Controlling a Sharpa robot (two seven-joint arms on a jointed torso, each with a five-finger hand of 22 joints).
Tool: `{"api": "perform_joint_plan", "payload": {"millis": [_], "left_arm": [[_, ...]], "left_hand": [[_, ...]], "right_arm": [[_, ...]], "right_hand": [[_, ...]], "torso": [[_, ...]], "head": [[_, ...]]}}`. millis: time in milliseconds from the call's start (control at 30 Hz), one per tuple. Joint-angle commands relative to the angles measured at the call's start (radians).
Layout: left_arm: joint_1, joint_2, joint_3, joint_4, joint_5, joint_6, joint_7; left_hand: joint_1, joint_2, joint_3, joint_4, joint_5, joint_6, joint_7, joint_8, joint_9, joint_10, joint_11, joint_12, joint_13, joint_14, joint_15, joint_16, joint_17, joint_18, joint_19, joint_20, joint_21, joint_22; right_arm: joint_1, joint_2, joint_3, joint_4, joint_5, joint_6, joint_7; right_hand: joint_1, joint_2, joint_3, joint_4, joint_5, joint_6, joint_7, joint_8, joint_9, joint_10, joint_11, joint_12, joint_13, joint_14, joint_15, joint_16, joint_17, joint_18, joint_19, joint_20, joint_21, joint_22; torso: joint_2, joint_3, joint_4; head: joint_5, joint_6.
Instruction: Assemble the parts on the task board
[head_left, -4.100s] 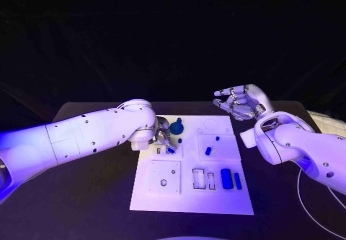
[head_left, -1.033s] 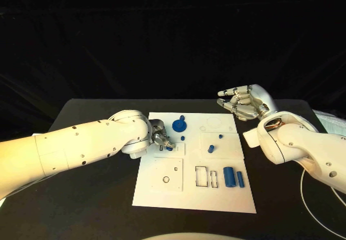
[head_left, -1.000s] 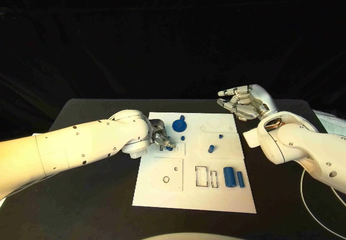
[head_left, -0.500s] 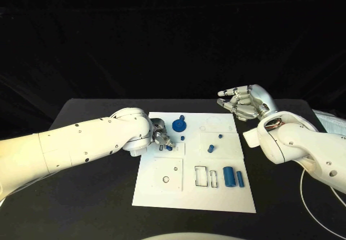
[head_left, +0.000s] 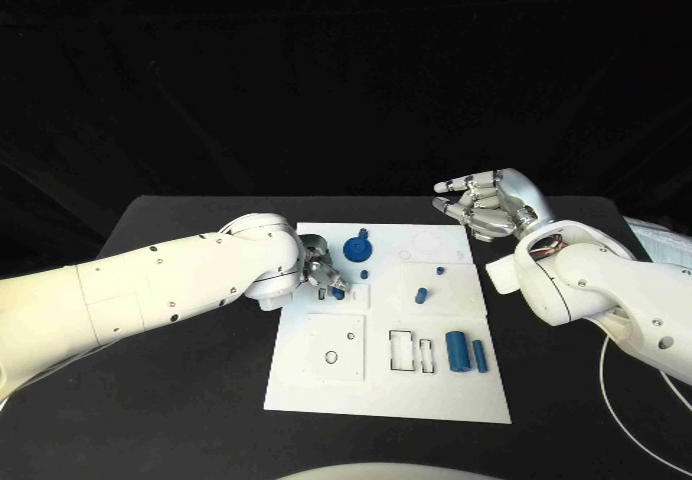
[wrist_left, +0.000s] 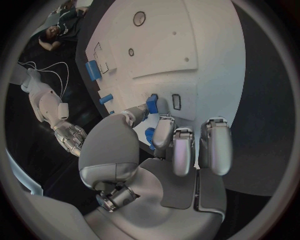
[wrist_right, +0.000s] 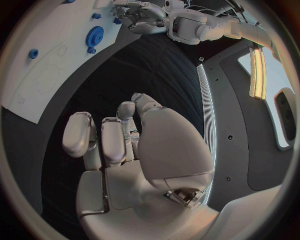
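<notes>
Left arm: smooth white rounded shell, small dark screw holes dotted along it. Right arm: same white casing and screws, thin white cable trailing beside it. Left hand and right hand: silver-grey, segmented fingers with rounded padded tips, metallic fittings at wrists.

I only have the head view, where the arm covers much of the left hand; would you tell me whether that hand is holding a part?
Observer: Yes. In the left wrist view the left hand pinches a small blue piece between the thumb and a finger.
Operator: Thank you. What lies next to that piece?
Observer: A small rectangular slot in the white board, just beside the piece.
Operator: And is the right hand carrying anything?
Observer: No. The right wrist view shows the right hand holding nothing, over the black table beside the board.
</notes>
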Motion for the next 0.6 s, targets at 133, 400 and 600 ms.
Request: {"api": "perform_joint_plan", "payload": {"millis": [133,400,600], "left_arm": [[-0.014,0.007,-0.009,-0.002,0.0,0.04,-0.009],[-0.014,0.007,-0.009,0.001,0.0,0.049,-0.008],[-0.014,0.007,-0.009,0.006,0.0,0.056,-0.008]], "left_hand": [[-0.047,0.002,-0.056,0.028,-0.001,0.015,0.005,-0.002,-0.013,0.008,-0.005,0.009,0.005,0.103,-0.005,0.003,0.263,-0.017,0.03,-0.007,0.002,0.119],[-0.05,-0.001,-0.11,0.034,-0.001,0.021,0.003,-0.001,-0.026,0.012,-0.006,0.013,0.011,0.103,-0.006,0.003,0.263,-0.017,0.032,-0.008,0.002,0.122],[-0.047,-0.003,-0.124,0.034,0.0,0.023,0.002,-0.001,-0.029,0.013,-0.007,0.014,0.012,0.103,-0.006,0.003,0.263,-0.017,0.032,-0.008,0.002,0.122]], "right_arm": [[-0.001,0.0,0.0,0.001,0.004,0.028,0.008],[-0.001,0.001,0.0,0.001,0.004,0.029,0.009],[-0.001,-0.001,0.0,0.002,0.004,0.028,0.012]], "right_hand": [[-0.004,-0.001,0.007,0.001,0.004,-0.003,0.001,0.001,0.0,-0.005,-0.001,-0.002,0.0,0.025,0.005,-0.006,0.0,0.02,-0.005,-0.001,-0.003,-0.001],[-0.004,-0.001,0.007,0.001,0.004,-0.003,0.001,0.0,0.0,-0.005,-0.001,-0.001,0.0,0.025,0.005,-0.005,0.001,0.02,-0.004,-0.001,-0.003,0.0],[-0.004,-0.001,0.007,0.001,0.004,-0.003,0.001,0.0,0.0,-0.005,-0.001,-0.001,0.0,0.025,0.005,-0.005,0.001,0.02,-0.004,-0.001,-0.003,0.0]], "torso": [[0.0,0.0003,-0.0002],[0.0,0.0,-0.0004],[0.0,0.0002,0.0009]], "head": [[0.0,0.0],[-0.001,-0.001],[-0.001,-0.002]]}}
